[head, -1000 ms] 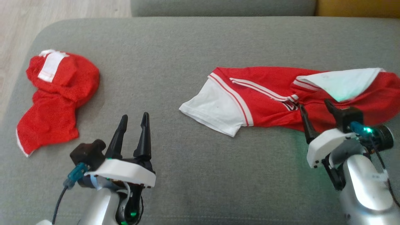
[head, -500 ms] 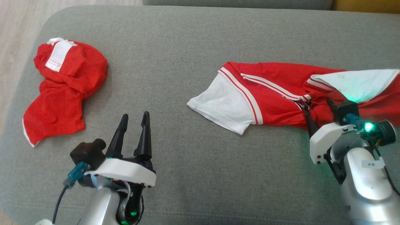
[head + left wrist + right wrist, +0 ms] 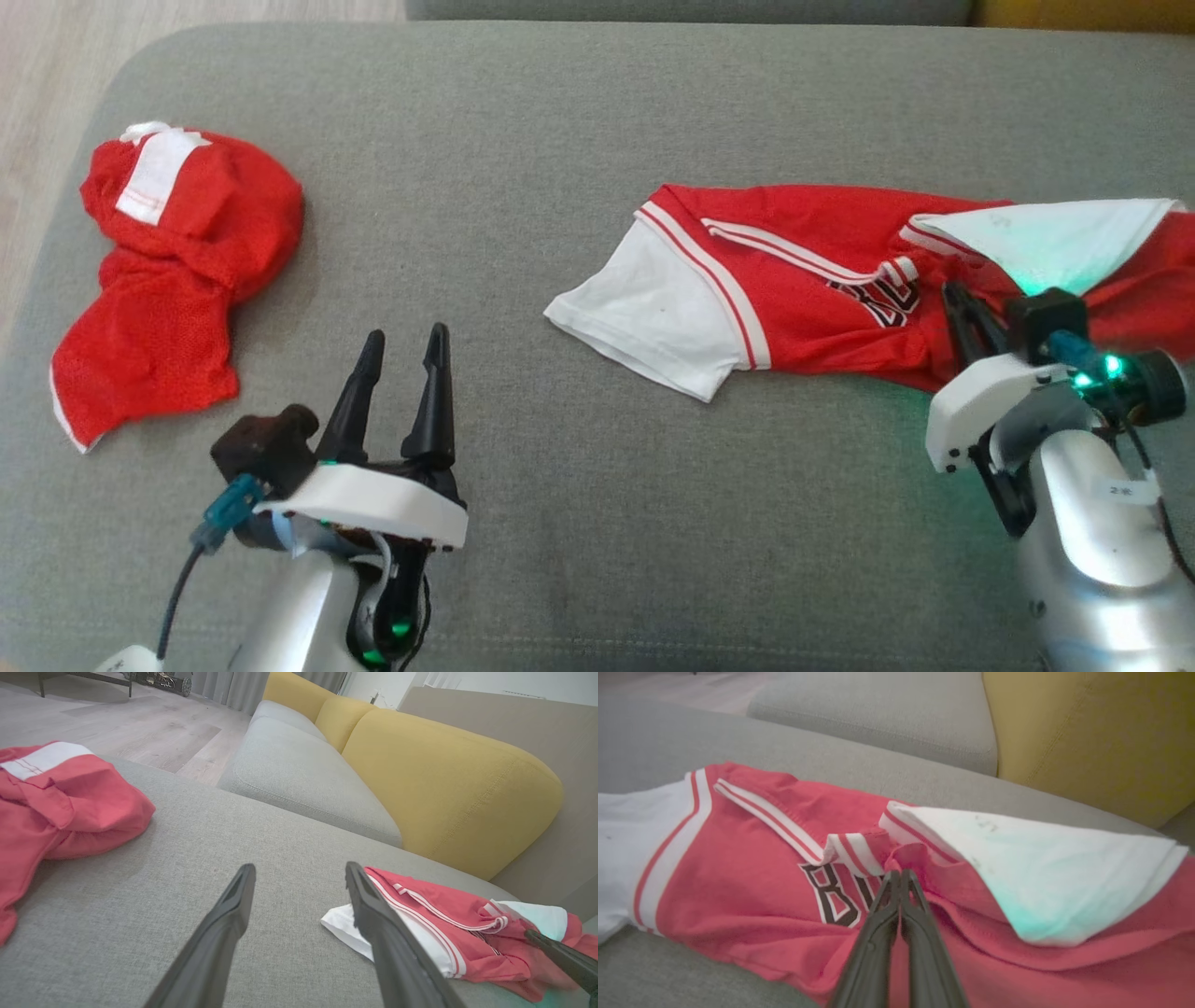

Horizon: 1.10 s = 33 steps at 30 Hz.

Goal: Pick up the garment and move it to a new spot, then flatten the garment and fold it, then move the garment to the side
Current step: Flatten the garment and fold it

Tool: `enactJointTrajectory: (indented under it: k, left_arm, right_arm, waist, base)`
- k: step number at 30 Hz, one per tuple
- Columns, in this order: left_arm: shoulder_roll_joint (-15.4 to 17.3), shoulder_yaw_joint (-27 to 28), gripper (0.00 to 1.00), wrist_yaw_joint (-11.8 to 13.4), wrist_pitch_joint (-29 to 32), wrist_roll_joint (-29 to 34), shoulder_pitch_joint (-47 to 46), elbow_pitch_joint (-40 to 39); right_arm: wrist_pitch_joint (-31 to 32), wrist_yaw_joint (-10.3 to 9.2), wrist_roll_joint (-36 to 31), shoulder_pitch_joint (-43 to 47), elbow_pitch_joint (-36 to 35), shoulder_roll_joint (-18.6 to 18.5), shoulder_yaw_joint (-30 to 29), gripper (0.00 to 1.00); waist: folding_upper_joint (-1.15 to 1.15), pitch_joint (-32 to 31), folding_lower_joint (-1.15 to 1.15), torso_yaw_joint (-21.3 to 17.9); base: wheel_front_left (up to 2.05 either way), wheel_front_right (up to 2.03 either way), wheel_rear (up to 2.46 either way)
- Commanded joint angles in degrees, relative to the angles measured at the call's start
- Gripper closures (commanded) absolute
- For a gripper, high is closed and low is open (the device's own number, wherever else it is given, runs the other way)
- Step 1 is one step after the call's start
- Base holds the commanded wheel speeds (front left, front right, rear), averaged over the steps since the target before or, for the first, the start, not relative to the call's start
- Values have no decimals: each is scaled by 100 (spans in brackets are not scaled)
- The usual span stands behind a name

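The garment (image 3: 803, 308) is a red jersey with white sleeves and dark lettering, lying crumpled on the right of the grey cushion (image 3: 560, 140). My right gripper (image 3: 954, 294) is shut, its tips pinching a fold of red fabric beside the striped neckline (image 3: 859, 851). In the right wrist view the right gripper (image 3: 900, 875) has its fingers pressed together on that fold. My left gripper (image 3: 405, 334) stands open over bare cushion at the lower left, holding nothing. The left wrist view shows the left gripper (image 3: 300, 868) with the garment (image 3: 434, 914) to its right.
A second red garment (image 3: 177, 271) lies bunched at the cushion's left end. Wooden floor (image 3: 47, 93) lies beyond the left edge. A yellow sofa back (image 3: 448, 779) and a grey seat (image 3: 303, 774) stand behind the cushion.
My right gripper has gone from open to shut on the jersey's fabric near the neckline. The fabric has shifted so the dark lettering shows. The left arm has stayed put.
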Motion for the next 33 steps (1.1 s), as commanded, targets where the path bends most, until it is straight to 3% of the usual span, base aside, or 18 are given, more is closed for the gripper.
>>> enactJointTrajectory:
  k: [1,9,19,29,30,31,32,33]
  left_arm:
    - [21,217,0,16,-29,70,-174,-164]
    - [21,340,0,4,-29,97,-35,-172]
    - [21,415,0,-6,-29,67,48,-225]
    - [21,397,0,-40,-29,77,32,-179]
    - [21,391,0,-40,-29,80,32,-172]
    - [21,386,0,-41,-29,83,32,-169]
    - [21,377,0,-49,-29,92,32,-163]
    - [21,370,0,-55,-29,103,30,-156]
  right_arm:
    - [-107,-4,73,-81,-333,45,30,100]
    - [27,-4,682,713,-1605,241,-313,100]
    - [1099,-4,1523,2360,-3568,440,-1141,100]
    - [1768,-4,1669,3121,-3737,489,-1772,100]
    - [1718,-4,1633,3115,-3668,491,-1861,89]
    - [1657,-4,1592,3096,-3591,493,-1933,19]
    - [1599,-4,1562,3068,-3489,494,-1992,0]
    - [1547,-4,1517,3041,-3398,495,-1999,0]
  waist:
    - [0,-54,0,-56]
    - [0,-314,0,-507]
    - [0,-495,0,-1160]
    - [0,-518,0,-1411]
    - [0,-521,0,-1424]
    - [0,-520,0,-1434]
    - [0,-518,0,-1444]
    - [0,-515,0,-1450]
  base:
    - [0,0,0]
    - [0,0,0]
    - [0,0,0]
    - [0,0,0]
    - [0,0,0]
    - [0,0,0]
    - [0,0,0]
    - [0,0,0]
